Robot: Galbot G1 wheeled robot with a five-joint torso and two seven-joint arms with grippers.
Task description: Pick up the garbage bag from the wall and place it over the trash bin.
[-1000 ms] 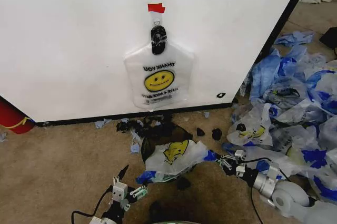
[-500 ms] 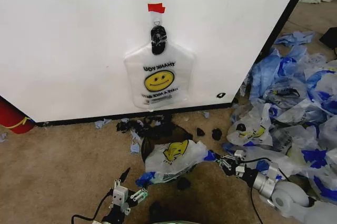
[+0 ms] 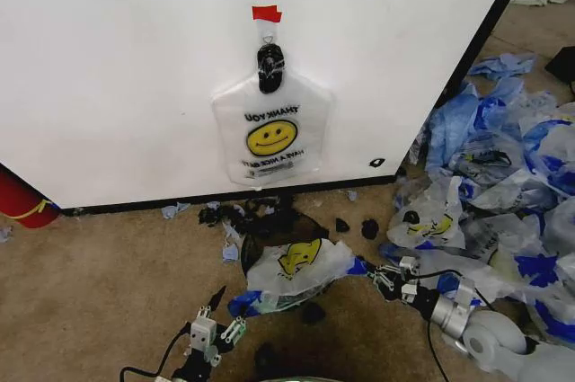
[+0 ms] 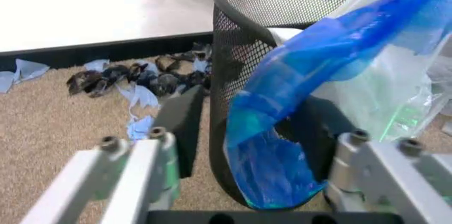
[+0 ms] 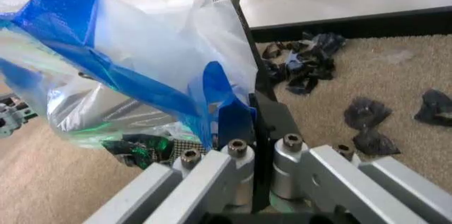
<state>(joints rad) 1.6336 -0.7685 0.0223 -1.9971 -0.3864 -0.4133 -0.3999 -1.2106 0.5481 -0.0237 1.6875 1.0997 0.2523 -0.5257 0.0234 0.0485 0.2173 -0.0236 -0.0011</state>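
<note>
Carpet floor (image 3: 108, 283) is strewn with dark scraps near the trash bin (image 4: 247, 65), over which the garbage bag (image 3: 301, 267) is draped, its yellow face upward, translucent white with blue handles. One handle is pinched by the right claw (image 3: 381, 276); the left claw (image 4: 254, 144) is spread around the other. A judged risk: the thin film slipping off the rim if pulled unevenly.
</note>
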